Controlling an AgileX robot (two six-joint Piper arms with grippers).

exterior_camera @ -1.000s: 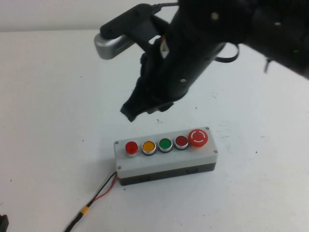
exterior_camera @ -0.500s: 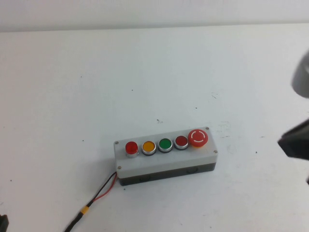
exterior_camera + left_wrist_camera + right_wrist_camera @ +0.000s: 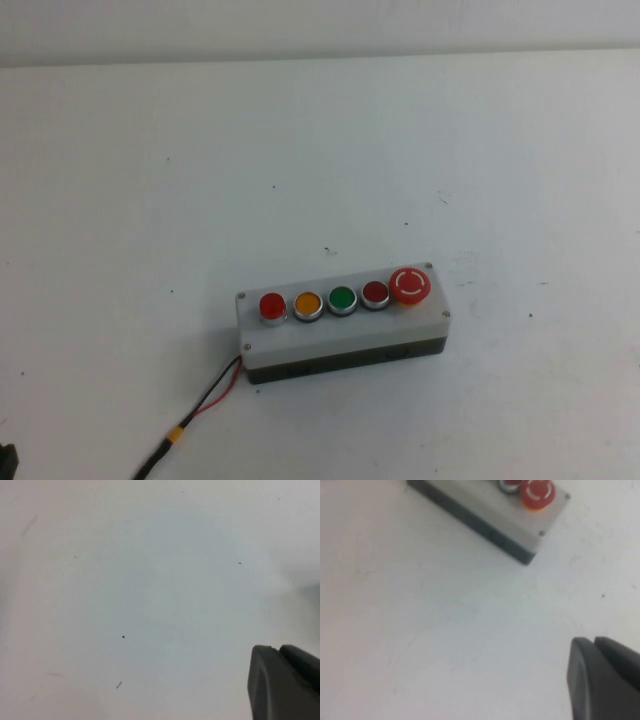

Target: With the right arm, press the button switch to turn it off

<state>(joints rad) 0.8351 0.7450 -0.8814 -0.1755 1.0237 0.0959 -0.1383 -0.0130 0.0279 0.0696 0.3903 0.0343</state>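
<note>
We see a light-grey rectangular control box with a dark base lying on the white tabletop, towards the near middle of the high view. Along its top runs a row of five buttons: the small round bright-red button switch with a silver rim at the robot's left end, then an orange button, a green button, a darker maroon-red button, and a large red mushroom-head button at the right end. Thin red and black wires trail from the box's near left corner. Neither arm shows in the high view. The left gripper appears only as a dark grey finger edge above bare tabletop, and the right gripper likewise, well apart from the box's mushroom-button end. Both grippers are shut and empty.
</note>
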